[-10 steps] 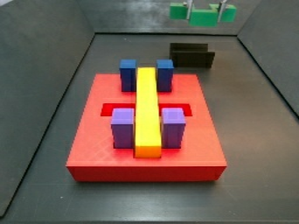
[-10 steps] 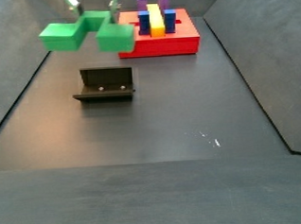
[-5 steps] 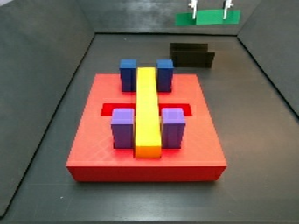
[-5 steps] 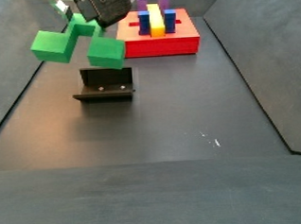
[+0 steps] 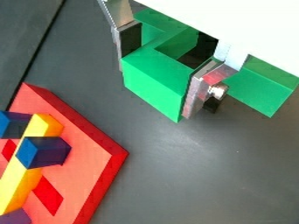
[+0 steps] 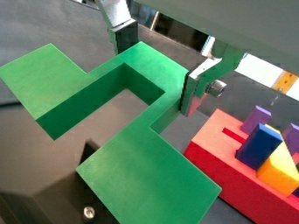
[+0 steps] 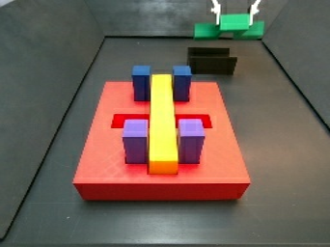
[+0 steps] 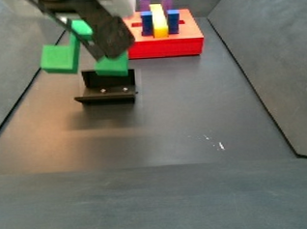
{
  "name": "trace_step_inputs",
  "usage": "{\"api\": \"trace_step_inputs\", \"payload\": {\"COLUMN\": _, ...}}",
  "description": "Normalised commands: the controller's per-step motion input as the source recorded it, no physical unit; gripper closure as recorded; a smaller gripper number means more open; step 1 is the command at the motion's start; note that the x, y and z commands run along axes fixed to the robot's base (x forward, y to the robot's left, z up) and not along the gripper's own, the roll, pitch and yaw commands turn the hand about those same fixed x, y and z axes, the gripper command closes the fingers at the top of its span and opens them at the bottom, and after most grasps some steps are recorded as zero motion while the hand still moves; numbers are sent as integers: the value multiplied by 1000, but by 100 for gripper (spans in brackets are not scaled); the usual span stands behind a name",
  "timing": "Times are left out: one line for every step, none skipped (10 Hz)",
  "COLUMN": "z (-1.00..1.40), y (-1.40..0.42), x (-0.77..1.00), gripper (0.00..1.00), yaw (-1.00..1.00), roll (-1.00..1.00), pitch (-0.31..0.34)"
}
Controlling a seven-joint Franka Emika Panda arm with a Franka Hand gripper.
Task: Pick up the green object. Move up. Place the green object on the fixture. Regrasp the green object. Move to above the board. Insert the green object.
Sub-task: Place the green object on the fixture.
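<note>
Your gripper (image 6: 163,63) hangs in the air with the green object (image 6: 111,114) clamped between its fingers (image 6: 201,83), arms of the piece sticking out to either side. In a side view the object (image 8: 78,55) sits just above the fixture (image 8: 107,86), not touching that you can tell. The fixture (image 7: 211,60) stands on the floor beyond the board (image 7: 161,154), apart from it. On the board, the bar (image 7: 161,121) runs down the middle, blocks paired either side of it at both ends.

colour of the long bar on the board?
Yellow: the long bar on the board, clearest in a side view.
</note>
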Motion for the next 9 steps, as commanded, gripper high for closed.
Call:
{"api": "trace_step_inputs", "payload": {"z": -326, "y": 0, "x": -286, "gripper": 100, "yaw": 0, "roll": 0, "pitch": 31}}
{"api": "trace_step_inputs", "payload": {"z": -237, "y": 0, "x": -360, "gripper": 100, "yaw": 0, "roll": 0, "pitch": 29}}
{"api": "trace_step_inputs", "payload": {"z": -243, "y": 0, "x": -420, "gripper": 100, "yaw": 0, "roll": 0, "pitch": 6}}
{"api": "trace_step_inputs", "payload": {"z": -300, "y": 0, "x": -243, "gripper": 100, "yaw": 0, "roll": -9, "pitch": 0}}
{"api": "trace_step_inputs", "payload": {"z": -337, "y": 77, "x": -117, "gripper": 100, "yaw": 3, "roll": -120, "pitch": -54}}
{"api": "trace_step_inputs", "payload": {"z": -280, "y": 163, "x": -9, "gripper": 100, "yaw": 77, "roll": -303, "pitch": -157}}
{"api": "trace_step_inputs", "payload": {"z": -263, "y": 171, "x": 0, "gripper": 100, "yaw": 114, "roll": -311, "pitch": -163}}
{"api": "trace_step_inputs", "payload": {"z": -277, "y": 169, "x": 0, "gripper": 100, "yaw": 106, "roll": -220, "pitch": -120}}
{"api": "trace_step_inputs", "payload": {"z": -269, "y": 129, "x": -17, "gripper": 100, "yaw": 86, "roll": -217, "pitch": -123}}
